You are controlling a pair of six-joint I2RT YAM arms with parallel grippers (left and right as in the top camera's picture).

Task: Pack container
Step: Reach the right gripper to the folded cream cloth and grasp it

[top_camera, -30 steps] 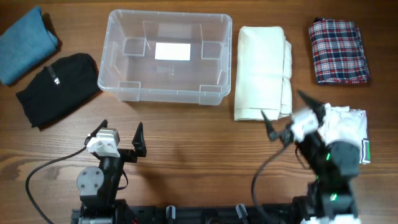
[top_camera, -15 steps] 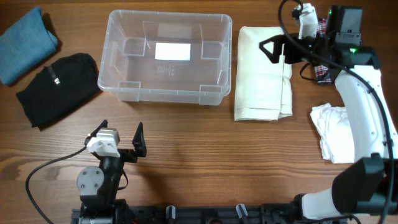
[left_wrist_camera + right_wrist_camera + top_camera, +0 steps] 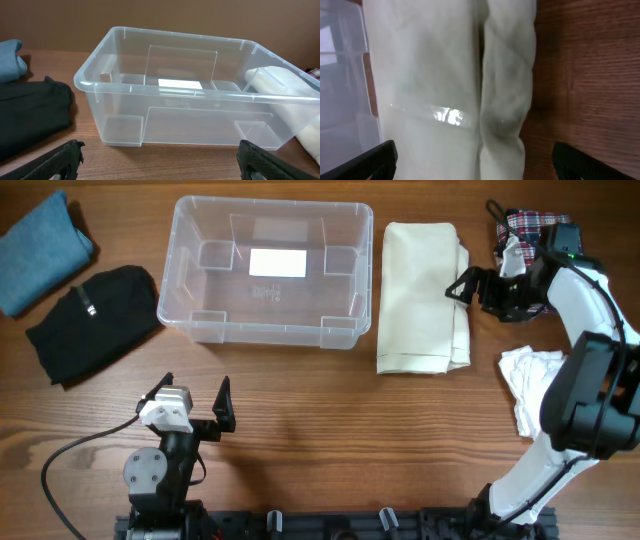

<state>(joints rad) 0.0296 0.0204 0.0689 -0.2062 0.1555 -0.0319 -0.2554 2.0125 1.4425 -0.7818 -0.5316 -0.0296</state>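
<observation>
Right gripper, at about 2 o'clock on the bench, is hovering with its fingers spread wide and grasping nothing. It is hanging above the right edge of a folded cream cloth, and its wrist camera is looking straight down on that cloth.

Left gripper, at about 7 o'clock near the robot's base, is also resting released and empty, facing the container.

The clear plastic container is sitting empty at 12 o'clock, just left of the cream cloth, with a white label on its floor.

A plaid cloth is lying at 1 o'clock, partly under the right arm. A crumpled white cloth is lying at 3 o'clock. A black garment and a blue one are lying at 10 o'clock.
</observation>
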